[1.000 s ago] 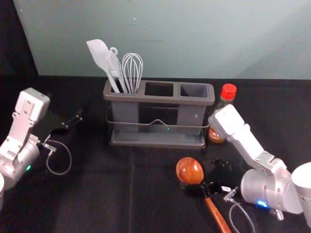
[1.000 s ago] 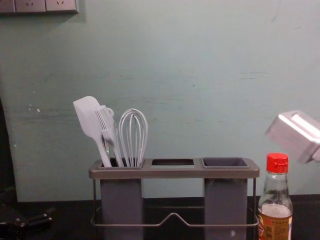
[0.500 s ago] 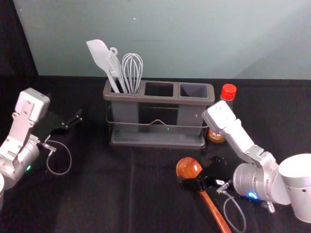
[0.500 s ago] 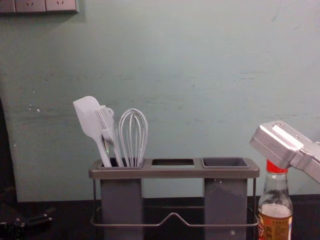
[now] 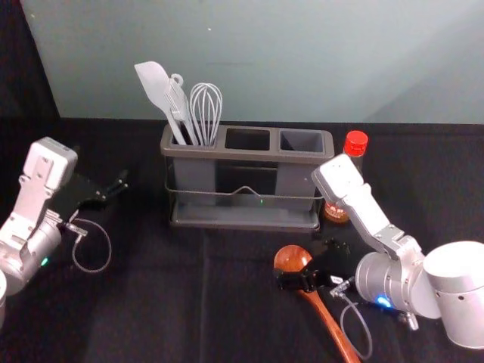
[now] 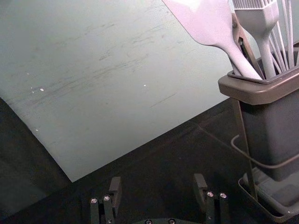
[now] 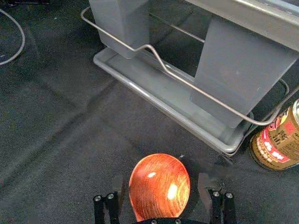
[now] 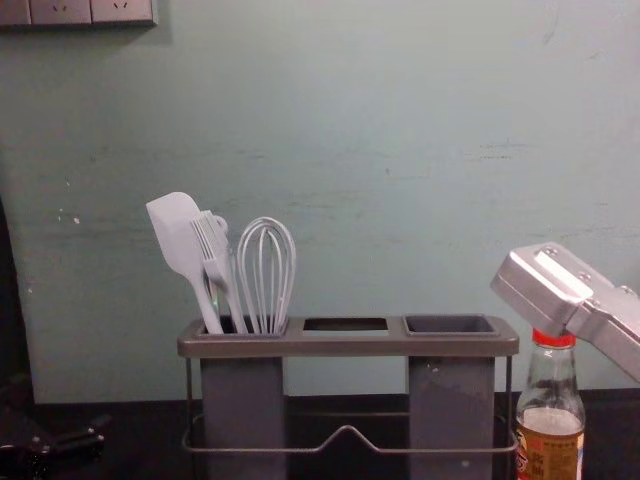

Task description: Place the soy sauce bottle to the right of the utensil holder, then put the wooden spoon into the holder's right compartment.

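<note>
1. Can see the right gripper (image 5: 305,262) low, right of centre in the head view, held wide, fingers well apart on either side of the spoon bowl in the right wrist view; cannot tell about contact.
2. Can see the reddish-brown wooden spoon (image 5: 291,259) below and right of centre in the head view, lying on the black-covered tabletop (image 5: 151,302), rounded bowl towards the holder, handle slanting down to the lower edge of the frame.
3. Can see the long grey-brown utensil holder (image 5: 246,224), three-sectioned and wire-railed, at upper centre of the head view, upright.
4. Can count a pale, flat-bladed spatula (image 8: 178,225), a pale bristled brush (image 8: 212,245) and a pale wire whisk (image 8: 266,270) in its left compartment; can look into the grey right compartment (image 5: 302,141).
5. Can find the clear glass soy sauce bottle (image 8: 550,400), red-capped and orange-labelled, at lower right of the chest view, upright just beside the holder's right end, partly behind the silvery right arm (image 8: 545,285).
6. Can see the left gripper (image 5: 112,193) parked at middle left of the head view, wide apart.
</note>
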Available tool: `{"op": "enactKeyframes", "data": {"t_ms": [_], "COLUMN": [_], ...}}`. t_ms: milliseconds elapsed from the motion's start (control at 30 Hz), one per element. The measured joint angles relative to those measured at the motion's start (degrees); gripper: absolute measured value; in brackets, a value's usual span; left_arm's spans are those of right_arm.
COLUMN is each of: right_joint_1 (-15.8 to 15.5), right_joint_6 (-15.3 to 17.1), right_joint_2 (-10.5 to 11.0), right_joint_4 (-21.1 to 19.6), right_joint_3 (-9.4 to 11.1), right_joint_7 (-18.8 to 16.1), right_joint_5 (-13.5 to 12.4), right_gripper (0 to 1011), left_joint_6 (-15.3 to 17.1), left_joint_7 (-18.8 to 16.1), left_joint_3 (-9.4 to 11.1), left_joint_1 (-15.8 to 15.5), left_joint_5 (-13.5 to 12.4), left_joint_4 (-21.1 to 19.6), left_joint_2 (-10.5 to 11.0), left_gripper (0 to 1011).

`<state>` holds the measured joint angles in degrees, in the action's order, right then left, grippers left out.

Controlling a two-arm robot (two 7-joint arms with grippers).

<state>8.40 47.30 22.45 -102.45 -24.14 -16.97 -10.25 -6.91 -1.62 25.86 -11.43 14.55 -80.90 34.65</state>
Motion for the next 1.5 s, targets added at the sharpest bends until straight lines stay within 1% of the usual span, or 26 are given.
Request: {"op": "enactKeyframes", "data": {"t_ms": [233, 700, 1500], "right_joint_1": [-0.13, 0.02, -0.31], "right_joint_6": [-0.33, -0.71, -1.30], "right_joint_2": [-0.84, -1.80, -3.14], "right_joint_4": [0.77, 2.23, 3.11], "right_joint_3": [0.14, 0.02, 0.57], "right_joint_7": [-0.27, -1.66, -3.79], "right_joint_5": [0.96, 2.89, 5.75], "right_gripper": [1002, 1002, 1003], "left_joint_6": [0.00, 0.00, 0.00], "left_joint_7": [0.00, 0.00, 0.00], "left_joint_3": [0.00, 0.00, 0.00], "left_joint_1": [0.00, 0.00, 0.00], "left_joint_5": [0.00, 0.00, 0.00], "left_joint_4": [0.00, 0.00, 0.00], "left_joint_2": [0.00, 0.00, 0.00], "left_gripper": [1005, 1005, 1005]}}
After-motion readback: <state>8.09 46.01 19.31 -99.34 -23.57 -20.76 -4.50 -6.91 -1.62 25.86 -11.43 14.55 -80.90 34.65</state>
